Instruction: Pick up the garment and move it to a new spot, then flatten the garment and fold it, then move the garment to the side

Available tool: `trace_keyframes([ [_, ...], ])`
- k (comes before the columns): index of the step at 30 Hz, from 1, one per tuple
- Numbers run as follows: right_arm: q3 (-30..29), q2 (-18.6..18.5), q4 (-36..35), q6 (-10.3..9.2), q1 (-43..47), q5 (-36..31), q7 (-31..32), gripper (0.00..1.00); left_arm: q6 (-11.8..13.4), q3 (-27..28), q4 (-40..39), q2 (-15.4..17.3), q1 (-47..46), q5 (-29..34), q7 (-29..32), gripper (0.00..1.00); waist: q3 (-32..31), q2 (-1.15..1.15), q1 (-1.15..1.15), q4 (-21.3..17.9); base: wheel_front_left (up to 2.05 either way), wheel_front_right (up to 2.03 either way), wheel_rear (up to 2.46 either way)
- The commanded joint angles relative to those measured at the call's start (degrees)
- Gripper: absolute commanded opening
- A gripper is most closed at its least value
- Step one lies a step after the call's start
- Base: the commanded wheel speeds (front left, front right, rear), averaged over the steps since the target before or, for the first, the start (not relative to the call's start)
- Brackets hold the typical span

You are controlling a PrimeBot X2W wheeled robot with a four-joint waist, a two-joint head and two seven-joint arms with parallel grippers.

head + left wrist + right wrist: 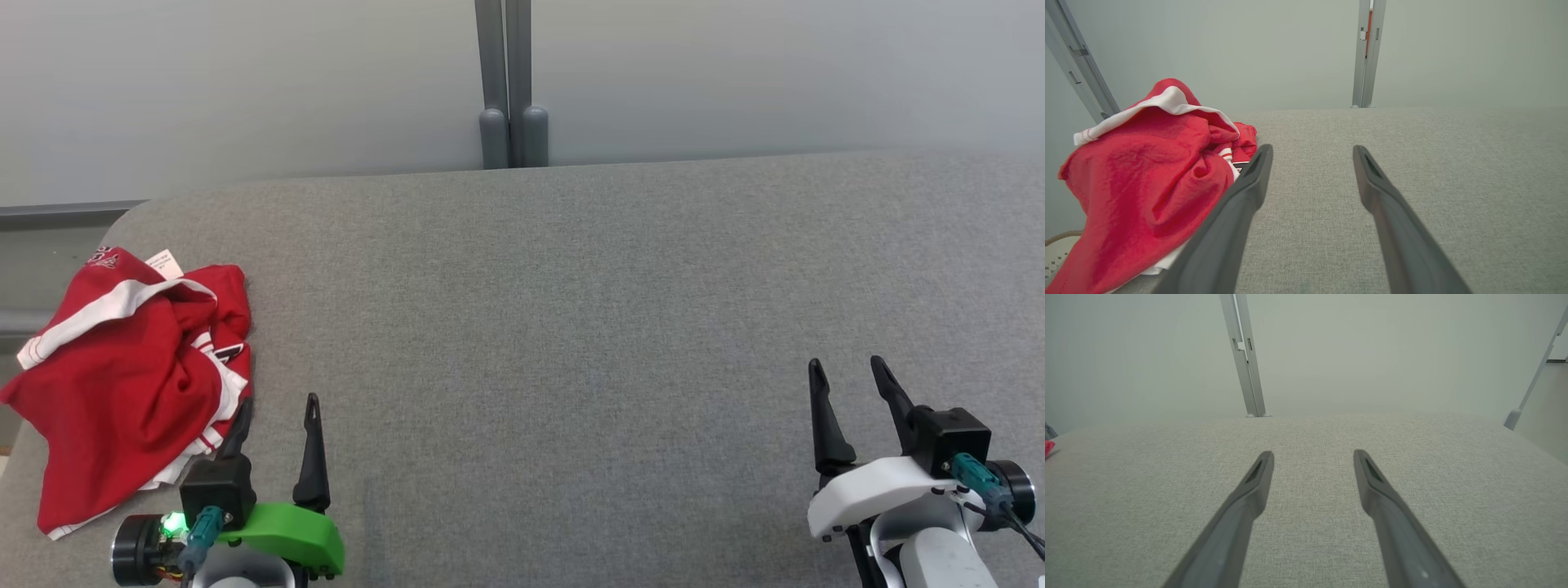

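The red-and-white T-shirt (131, 367) lies bunched at frame left on the grey bench (531, 327); left claw (278, 402) (just beside it) and right claw (847, 362), lower right, both spread.

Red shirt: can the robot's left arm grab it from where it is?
Probably yes. The left gripper sits right beside the red shirt, jaws open, and nothing lies between them on the grey fabric surface.
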Motion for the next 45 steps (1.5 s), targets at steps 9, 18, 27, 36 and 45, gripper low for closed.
trace_keyframes([
  [9, -0.27, 0.17, 0.17, 0.02, 0.31, -1.84, -0.78, 1.00, -0.08, 0.40, 0.55, -0.02, 0.28, 2.09, -0.62, 1.00, 0.07, 0.00, 0.00, 0.38, 0.00, 0.00, 0.00],
  [18, 0.14, 0.24, -0.13, 0.02, 0.72, -1.49, -0.75, 1.00, 0.24, 0.50, 0.58, -0.02, -0.10, 1.11, -0.62, 1.00, 0.43, 0.00, 0.00, 2.49, 0.00, 0.00, 0.00],
  [27, 1.78, 0.29, -0.49, 0.02, 0.79, -1.13, -0.75, 1.00, 0.85, 1.65, 0.81, 0.02, 0.12, 0.79, -0.62, 1.00, 1.17, 0.00, 0.00, 10.11, 0.00, 0.00, 0.00],
  [36, 3.62, 0.41, -0.25, 0.01, 0.20, -0.17, -0.75, 1.00, 0.86, 4.35, 0.45, -0.01, 0.70, 1.10, -0.61, 1.00, 2.23, 0.00, 0.00, 19.45, 0.00, 0.00, 0.00],
  [45, 5.20, 0.40, -0.33, 0.01, -1.09, -0.13, -0.75, 1.00, 0.98, 5.54, -0.16, -0.02, 0.89, 0.25, -0.61, 1.00, 4.08, 0.00, 0.00, 27.53, 0.00, 0.00, 0.00],
])
